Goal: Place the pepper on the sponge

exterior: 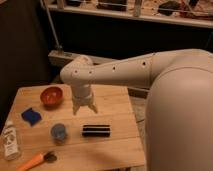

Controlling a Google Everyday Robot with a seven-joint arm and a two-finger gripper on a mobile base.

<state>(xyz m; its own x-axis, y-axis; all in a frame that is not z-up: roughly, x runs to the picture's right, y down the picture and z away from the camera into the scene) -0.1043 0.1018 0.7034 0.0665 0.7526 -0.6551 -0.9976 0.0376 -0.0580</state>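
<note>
Dim room, wooden bench (115, 105) with a dark wall and a rail behind. Nearest, at the front left edge: pepper (31, 161) lying flat on the bench, tip pointing front-left, dark stem end to its right. It looks light, stiff enough, smooth-skinned and tapered, so it would likely squirt out if pinched near the thin tip. The best hold is probably across the thicker part just short of the stem, jaws crosswise to its length. Bottle (10, 142) stands just behind it at the left edge. Next back are the cup (59, 132) and, to its right, a black bar (96, 130). Further back on the left is the sponge (31, 116), flat, nothing on it, well apart from the pepper with the cup roughly between; it is soft, so it should take the pepper without much roll. So the pepper isn't on the sponge now. Gripper (84, 109) hangs pointing down over mid-bench, behind the bar and right of the sponge, well away from the pepper. Jaws are spread wide, with nothing between them and touching nothing. Bowl (51, 96) sits behind it, to the left. Big white arm (125, 72) comes in from the right.
</note>
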